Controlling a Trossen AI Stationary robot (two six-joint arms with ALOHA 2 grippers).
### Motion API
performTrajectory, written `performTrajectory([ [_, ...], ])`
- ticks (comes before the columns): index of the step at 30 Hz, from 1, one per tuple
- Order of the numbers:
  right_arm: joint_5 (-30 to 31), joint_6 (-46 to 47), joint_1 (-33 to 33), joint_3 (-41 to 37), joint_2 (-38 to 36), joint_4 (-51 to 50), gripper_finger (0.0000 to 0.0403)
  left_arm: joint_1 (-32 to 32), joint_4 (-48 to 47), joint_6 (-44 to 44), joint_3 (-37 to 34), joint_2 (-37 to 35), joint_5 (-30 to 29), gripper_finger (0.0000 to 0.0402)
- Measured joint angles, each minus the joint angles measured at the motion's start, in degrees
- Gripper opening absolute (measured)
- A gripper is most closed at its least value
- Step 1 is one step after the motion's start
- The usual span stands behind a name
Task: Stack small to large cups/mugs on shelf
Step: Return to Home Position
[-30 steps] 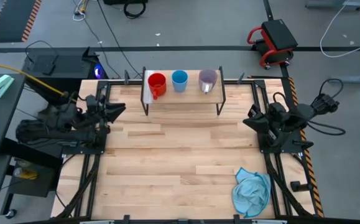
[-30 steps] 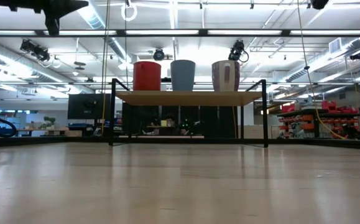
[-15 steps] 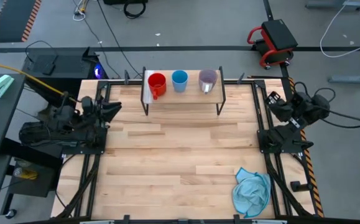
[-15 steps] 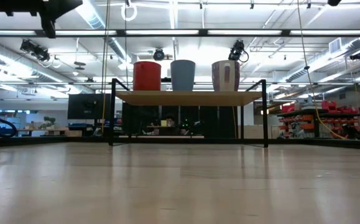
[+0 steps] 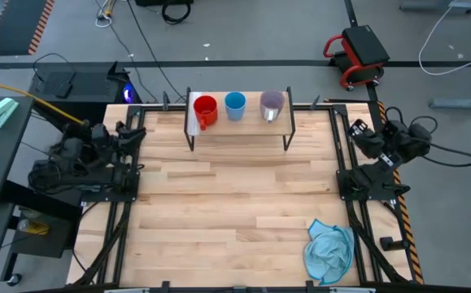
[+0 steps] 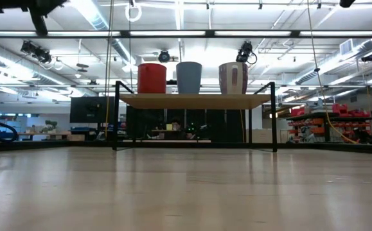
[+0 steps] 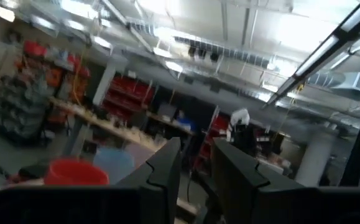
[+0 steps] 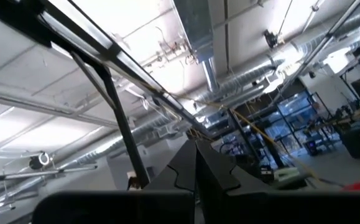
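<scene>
Seen from above, three cups are standing in a row on the shelf (image 5: 239,130), which is sitting at the 12 o'clock edge of the table (image 5: 235,203). The red mug (image 5: 205,109) is standing at the 9 o'clock end, the blue cup (image 5: 235,104) in the middle, and the purple mug (image 5: 272,103) at the 3 o'clock end.

I am thinking the job is almost done, so only a bump could be spoiling it now. If an arm is swinging wide while folding away, it could be knocking a shelf leg. Then the cups could be wobbling or falling. The red mug is sitting closest to the shelf's end, so it looks most at risk.

The left gripper (image 5: 131,130) is moving in the air high above the table's 10 o'clock side. Its fingers are sitting a little apart and holding nothing. The red mug is standing apart from it, toward its 2 o'clock. The right gripper (image 5: 357,130) is held up in the air high above the table's 2 o'clock side. Its fingers are pressing together with nothing between them. The purple mug is standing well apart from it, toward its 10 o'clock.

A blue cloth (image 5: 329,248) is lying at the table's 5 o'clock corner, far from everything.
</scene>
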Motion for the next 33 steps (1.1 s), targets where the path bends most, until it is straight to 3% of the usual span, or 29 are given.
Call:
performTrajectory([
  [11,0.0,2.6,0.0,-13.4,0.9,11.2,0.0012,0.0,5.5,-5.0,-11.9,0.0,0.1,0.0099],
  [23,0.0,3.7,0.0,-20.6,1.0,12.3,0.0012,0.0,6.3,-6.8,-20.6,0.1,-2.6,0.0090],
  [28,0.0,1.2,0.0,-21.9,1.0,5.9,0.0012,0.0,3.5,-5.6,-20.9,0.1,-3.9,0.0096],
  [33,0.0,-1.3,0.0,-21.9,1.0,-4.3,0.0012,0.0,2.6,1.8,-20.9,0.1,-4.0,0.0092],
])
